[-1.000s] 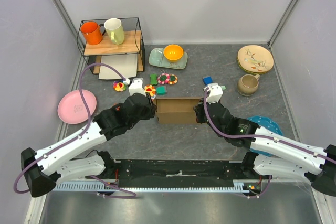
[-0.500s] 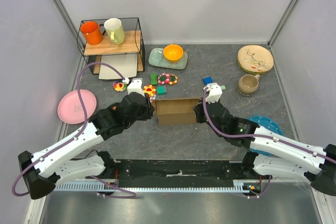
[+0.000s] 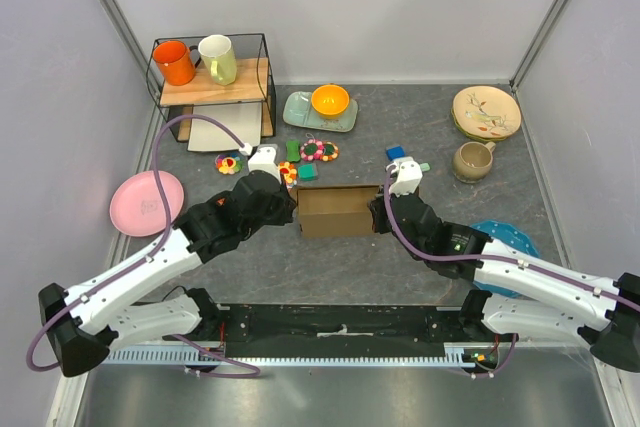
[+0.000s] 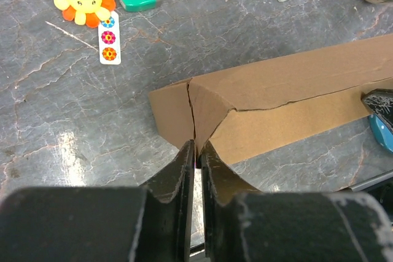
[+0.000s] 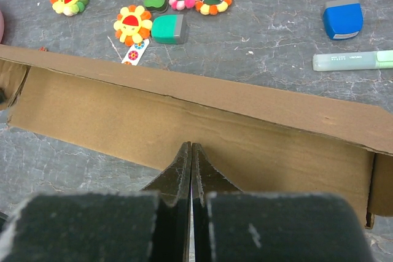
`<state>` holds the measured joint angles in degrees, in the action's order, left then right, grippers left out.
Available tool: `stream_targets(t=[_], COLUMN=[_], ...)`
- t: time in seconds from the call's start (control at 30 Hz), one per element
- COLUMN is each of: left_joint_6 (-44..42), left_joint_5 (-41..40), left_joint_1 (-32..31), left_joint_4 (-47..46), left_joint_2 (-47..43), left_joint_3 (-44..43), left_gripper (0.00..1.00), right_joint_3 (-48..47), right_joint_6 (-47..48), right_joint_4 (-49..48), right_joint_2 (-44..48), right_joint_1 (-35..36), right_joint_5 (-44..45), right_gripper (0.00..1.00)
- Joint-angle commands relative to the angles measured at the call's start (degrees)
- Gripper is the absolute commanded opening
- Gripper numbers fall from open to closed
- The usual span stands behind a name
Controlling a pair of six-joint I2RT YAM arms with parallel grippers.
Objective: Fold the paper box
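The paper box lies near the middle of the table, its long axis running left to right, straight between the two arms. The left gripper is at the left end and the right gripper near the middle of the box's long side, nearer the middle than the left one. In the left wrist view the left gripper is clamped on the box's left corner, where an upright edge of cardboard runs down into the thin slit between its fingers. In the right wrist view the right gripper has its fingers pressed together with only a hairline between them. Their tips meet the lower edge of the long brown wall, and I can't make out whether any cardboard is caught there. I'd say the next fold depends on that left corner, since the flap there is already bent inward. Against a second ago little differs: the box sits in the same spot, and the left wrist has edged slightly away from the arm bases.
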<state>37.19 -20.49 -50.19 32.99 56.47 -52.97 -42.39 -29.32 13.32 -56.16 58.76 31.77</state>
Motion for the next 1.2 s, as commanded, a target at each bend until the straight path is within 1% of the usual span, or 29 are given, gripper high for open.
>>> stream_targets(t=[0.0, 0.13, 0.23, 0.33, 0.43, 0.57, 0.7, 0.73, 0.8, 0.83, 0.87, 1.17], left_joint_6=[-2.03, -2.82, -3.7, -4.93, -6.25, -7.39, -8.62, -8.89, -9.33, -9.5, -9.59, -10.47], left_joint_5=[1.33, 1.42, 0.98, -0.77, -1.31, -2.18, -3.24, -3.76, -4.38, -4.99, -5.17, -6.75], left_joint_1=[0.36, 0.36, 0.36, 0.36, 0.36, 0.36, 0.36, 0.36, 0.36, 0.27, 0.27, 0.36], left_joint_4=[-3.02, -3.37, -3.29, -2.5, -2.06, -1.18, -0.3, -0.04, 0.49, 1.1, 1.28, 2.68], left_joint_2=[1.89, 2.94, 3.04, 3.03, 3.03, 4.44, 5.84, 6.11, 6.99, 7.25, 7.43, 8.39], left_joint_3=[-1.17, -1.43, -1.09, -0.82, -0.38, -0.12, -0.11, -0.2, -0.55, -0.73, -0.82, -1.35], left_gripper=[0.15, 0.18, 0.23, 0.23, 0.26, 0.26, 0.2, 0.16, 0.11, 0.05, 0.03, 0.02], right_joint_3=[1.08, 0.91, 0.82, 0.64, 0.64, 0.64, 0.56, 0.64, 0.64, 0.64, 0.64, 0.47], right_joint_6=[0.67, 0.76, 0.84, 0.93, 1.11, 1.11, 1.28, 1.28, 1.28, 1.37, 1.37, 1.46], right_joint_4=[8.83, 8.91, 8.92, 8.91, 8.91, 9.0, 8.91, 8.91, 8.91, 8.91, 8.91, 8.83], right_joint_2=[-2.2, -2.37, -2.64, -2.81, -2.99, -2.99, -3.25, -3.34, -3.43, -3.52, -3.52, -4.13], right_joint_1=[0.04, -0.05, -0.05, -0.05, -0.05, -0.05, -0.05, -0.05, -0.05, -0.14, -0.05, -0.05], right_joint_5=[-0.83, -0.74, -0.74, -0.92, -0.75, -0.57, -0.48, -0.48, -0.48, -0.39, -0.48, -0.39], right_gripper=[0.0, 0.0, 0.0, 0.0, 0.0, 0.0, 0.0, 0.0, 0.0, 0.0, 0.0, 0.0])
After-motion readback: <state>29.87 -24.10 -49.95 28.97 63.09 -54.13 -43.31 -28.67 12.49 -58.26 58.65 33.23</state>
